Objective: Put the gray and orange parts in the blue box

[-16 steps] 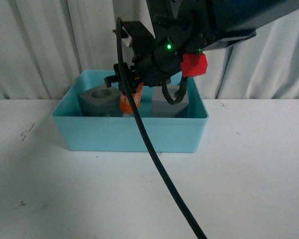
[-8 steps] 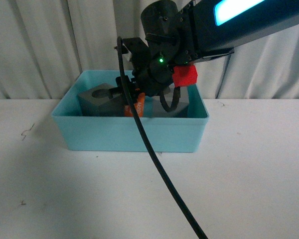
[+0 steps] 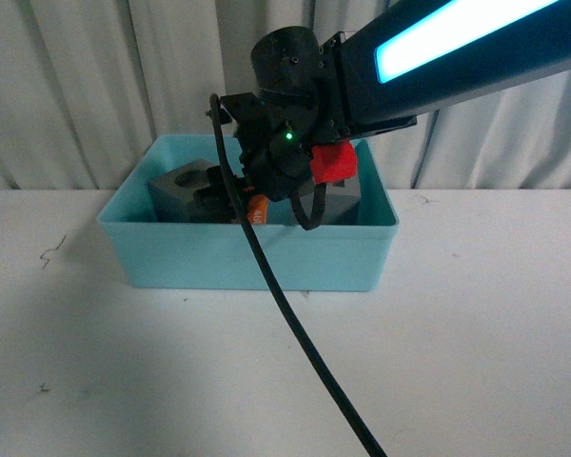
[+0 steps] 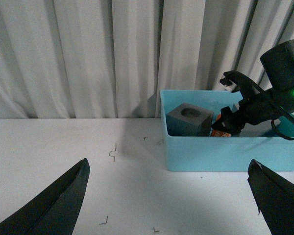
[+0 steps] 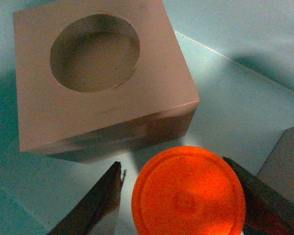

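Orange cylinder [image 5: 188,191] now lower inside blue box [image 3: 247,255] (digits unreadable).

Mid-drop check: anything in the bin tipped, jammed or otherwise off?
Nothing stands out. The gray cube with the round recess sits flat on the floor of the blue box. The right end effector is releasing the orange cylinder between the two cubes. The second cube shows only an edge.
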`<state>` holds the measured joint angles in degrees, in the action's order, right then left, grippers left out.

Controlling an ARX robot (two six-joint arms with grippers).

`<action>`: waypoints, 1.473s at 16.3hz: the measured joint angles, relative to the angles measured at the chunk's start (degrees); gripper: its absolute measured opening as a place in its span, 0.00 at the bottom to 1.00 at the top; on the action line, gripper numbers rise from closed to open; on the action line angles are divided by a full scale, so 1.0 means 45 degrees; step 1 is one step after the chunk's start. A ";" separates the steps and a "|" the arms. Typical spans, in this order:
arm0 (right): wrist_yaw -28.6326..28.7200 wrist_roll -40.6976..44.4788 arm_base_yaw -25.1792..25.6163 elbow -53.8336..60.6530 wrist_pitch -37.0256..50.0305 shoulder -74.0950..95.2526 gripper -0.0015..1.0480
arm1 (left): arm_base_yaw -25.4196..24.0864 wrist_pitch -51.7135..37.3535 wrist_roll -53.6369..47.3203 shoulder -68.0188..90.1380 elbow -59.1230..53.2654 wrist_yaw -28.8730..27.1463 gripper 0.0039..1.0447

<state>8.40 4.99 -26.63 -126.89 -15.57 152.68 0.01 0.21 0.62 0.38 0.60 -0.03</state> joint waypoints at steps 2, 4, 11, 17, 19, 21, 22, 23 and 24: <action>0.0121 -0.0005 0.0000 0.0136 0.0330 -0.0010 0.80 | 0.0000 0.0000 0.0000 0.0000 0.0000 0.0000 0.94; 0.0141 -0.0136 0.0000 0.0738 0.0869 -0.0272 0.95 | 0.0000 0.0000 0.0000 -0.0005 0.0000 0.0000 0.94; 0.0471 -0.0325 0.0204 0.4085 0.3308 -0.2905 0.94 | 0.0000 0.0000 0.0000 0.0000 0.0000 -0.0005 0.94; -0.1860 -0.1569 0.3701 1.6184 0.7480 -1.3571 0.94 | 0.0000 0.0000 0.0000 0.0000 0.0000 0.0000 0.94; -0.2652 -0.2550 0.5134 1.9768 0.6086 -1.7515 0.94 | 0.0000 0.0000 0.0000 0.0000 0.0000 0.0000 0.94; -0.2463 -0.3609 0.5775 2.3465 0.7849 -2.0949 0.86 | 0.0000 0.0000 0.0000 -0.0005 0.0000 0.0005 0.94; -0.2074 -0.2968 0.5858 2.4261 1.0044 -2.1046 0.77 | 0.0000 -0.0015 0.0000 0.0000 0.0000 -0.0019 0.94; -0.1928 -0.2195 0.5863 2.5378 1.1672 -2.1410 0.67 | -0.0015 0.0029 0.0000 0.0000 0.0000 -0.0019 0.94; -0.1875 -0.1705 0.5853 2.6010 1.2735 -2.1833 0.55 | -0.0010 0.0010 0.0000 0.0000 0.0000 -0.0005 0.94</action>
<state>-0.03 -2.68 -0.30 -9.85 41.74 54.43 -0.03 0.25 0.62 0.38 0.60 -0.05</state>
